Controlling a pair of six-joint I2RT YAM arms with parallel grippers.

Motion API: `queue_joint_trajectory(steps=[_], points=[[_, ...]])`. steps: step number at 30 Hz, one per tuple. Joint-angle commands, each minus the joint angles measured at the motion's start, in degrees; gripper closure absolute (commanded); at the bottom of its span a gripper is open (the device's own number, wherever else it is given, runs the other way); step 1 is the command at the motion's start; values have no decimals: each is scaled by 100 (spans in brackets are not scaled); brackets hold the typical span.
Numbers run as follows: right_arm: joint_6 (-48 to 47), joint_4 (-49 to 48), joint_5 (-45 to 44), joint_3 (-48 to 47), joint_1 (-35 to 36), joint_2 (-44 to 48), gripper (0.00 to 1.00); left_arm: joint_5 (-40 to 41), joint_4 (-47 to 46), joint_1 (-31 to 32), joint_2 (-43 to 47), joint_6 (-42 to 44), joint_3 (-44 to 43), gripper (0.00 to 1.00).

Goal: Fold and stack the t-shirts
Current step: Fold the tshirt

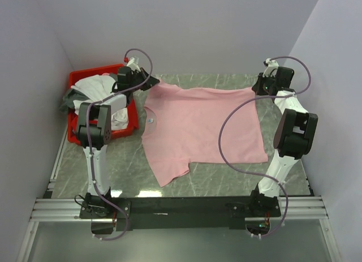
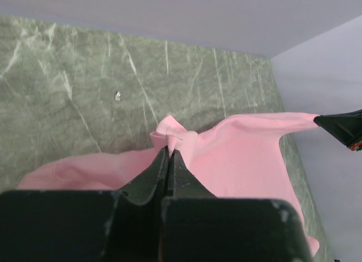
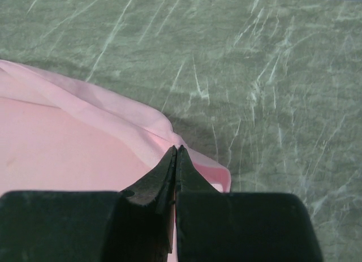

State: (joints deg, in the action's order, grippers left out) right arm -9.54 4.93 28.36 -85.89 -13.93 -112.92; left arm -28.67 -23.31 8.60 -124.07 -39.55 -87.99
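**Top view.** You have one pink t-shirt (image 1: pixel 203 126) spread on the green marbled worktop (image 1: pixel 124 171). Its neck is toward the left arm and one sleeve points to the near edge. The left fingers (image 1: pixel 153 81) are pressed together on its far left corner. The right fingers (image 1: pixel 254 89) are pressed together on its far right corner, and the far edge runs between the two. Just left of the shirt you have a red bin (image 1: pixel 79 76) holding a white t-shirt (image 1: pixel 96 85) and a grey t-shirt (image 1: pixel 68 98), both heaped unfolded.

**Left wrist view.** You see the left fingers (image 2: pixel 168 154) clamped on a puckered fold of the pink t-shirt (image 2: pixel 243 154). The cloth stretches away to the right as far as the right fingers (image 2: pixel 334 124), which pinch its other corner. The worktop (image 2: pixel 85 75) lies beyond.

**Right wrist view.** You see the right fingers (image 3: pixel 177 154) clamped, tips touching, on the rolled edge of the pink t-shirt (image 3: pixel 56 143). The shirt fills the left of the frame. The rest is bare worktop (image 3: pixel 266 75).
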Motion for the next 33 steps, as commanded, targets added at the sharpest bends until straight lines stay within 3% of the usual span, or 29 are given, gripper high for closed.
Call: queue_joint_trajectory(steps=[1, 14, 33], points=[[163, 69, -85, -323, -30, 60, 100, -218, -200, -25, 348, 167, 150, 100], [163, 386, -551, -587, -30, -230, 100, -412, -262, -25, 620, 167, 387, 100], [189, 896, -665, -1140, -22, -625, 100, -508, -578, 28, 1298, 9, 1415, 99]])
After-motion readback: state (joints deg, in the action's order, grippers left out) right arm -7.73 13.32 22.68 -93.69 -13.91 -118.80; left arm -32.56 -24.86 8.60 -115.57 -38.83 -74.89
